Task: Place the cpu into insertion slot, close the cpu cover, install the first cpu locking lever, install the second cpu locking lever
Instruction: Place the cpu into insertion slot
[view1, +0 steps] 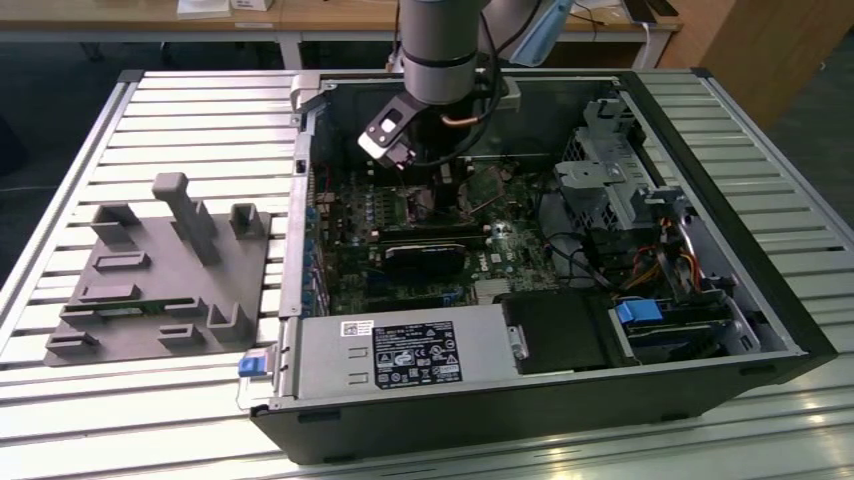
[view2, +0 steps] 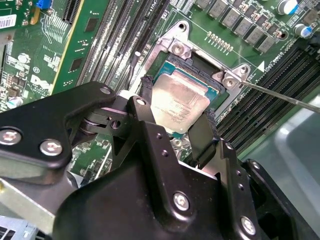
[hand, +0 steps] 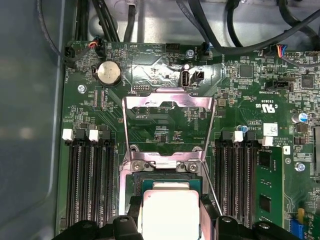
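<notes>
The cpu (view2: 176, 102), a small square chip with a dull metal top, sits between my gripper's (view2: 177, 111) two black fingers (view2: 146, 95), which press on its opposite edges. It lies level over the insertion slot (view2: 196, 64), the black-rimmed socket in the green board; whether it rests in the socket or hovers just above it, I cannot tell. In the first wrist view the cpu (hand: 170, 210) shows with the cpu cover (hand: 150, 101) swung open beyond the insertion slot (hand: 165, 178). A thin wire locking lever (view2: 280, 96) sticks out sideways. My arm (view1: 441, 60) reaches down into the open computer case.
Black memory slots (hand: 90, 185) flank the socket on both sides. A power supply (view1: 400, 355) fills the case's near side, a drive cage (view1: 601, 165) and cables its far right. A grey fixture plate (view1: 160, 270) lies on the slatted table at the exterior view's left.
</notes>
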